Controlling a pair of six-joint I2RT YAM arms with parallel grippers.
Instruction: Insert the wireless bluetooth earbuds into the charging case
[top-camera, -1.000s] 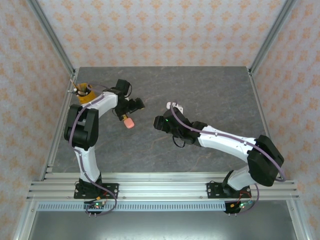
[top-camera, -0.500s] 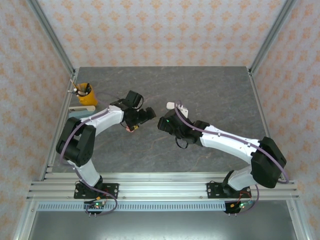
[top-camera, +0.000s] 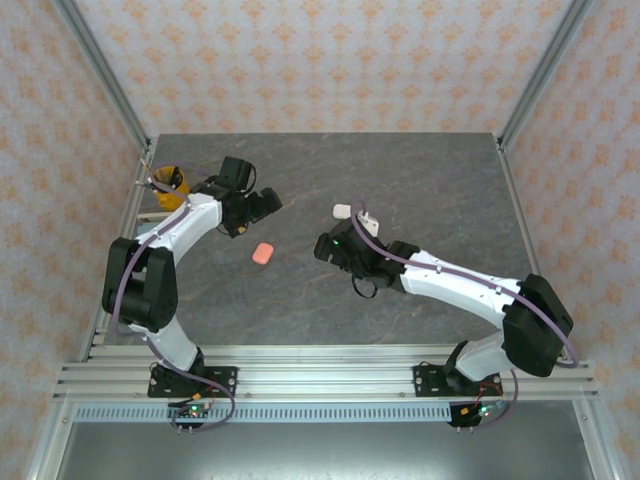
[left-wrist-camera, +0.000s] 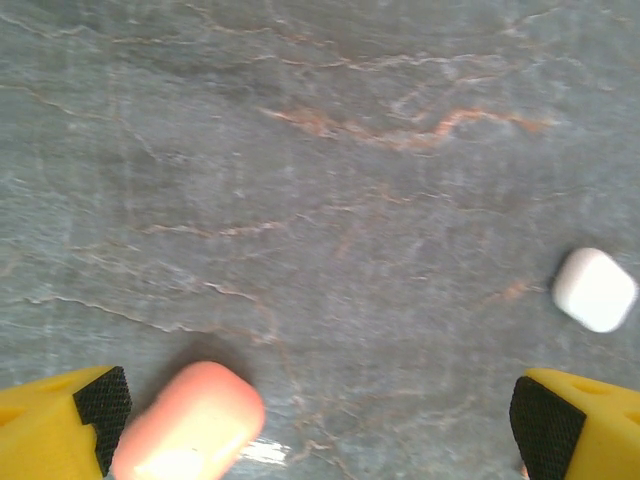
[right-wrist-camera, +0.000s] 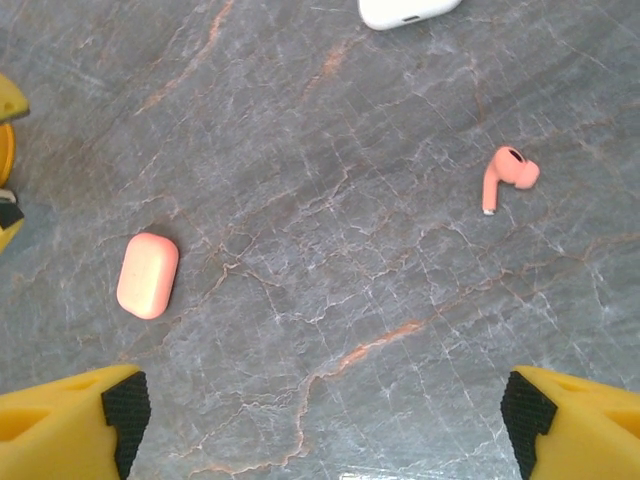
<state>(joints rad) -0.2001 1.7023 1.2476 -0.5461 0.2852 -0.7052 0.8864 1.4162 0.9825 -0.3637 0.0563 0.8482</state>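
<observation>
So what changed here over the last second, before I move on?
The left gripper swung out over the pink case, then drew back to the left, open and empty. The pink case, the white case and the right gripper barely moved.

grey stone-look tabletop (right-wrist-camera: 320, 300): matt, smooth, threaded with fine pale and rust-coloured veins, one small bright glint near the bottom of the left wrist view.
coral-pink rounded plastic charging case (right-wrist-camera: 147, 275): smooth, satin, softly shining on top.
white rounded plastic case (left-wrist-camera: 594, 289): smooth, slightly glossy.
coral-pink stemmed plastic earbud (right-wrist-camera: 508, 175): smooth, glossy, pale at the stem tip.
yellow plastic fingers (left-wrist-camera: 50, 435) of the left gripper (left-wrist-camera: 318, 432): matt; black pads (left-wrist-camera: 106, 403) finely textured, rubbery-looking.
same yellow plastic and black textured facing on the right gripper (right-wrist-camera: 325, 420).
white arm shells (top-camera: 450, 285): smooth, glossy plastic.
silver frame rails (top-camera: 320, 378): ribbed, brushed metal.
patterned walls (top-camera: 320, 60): flat, matt, paper-like.
</observation>
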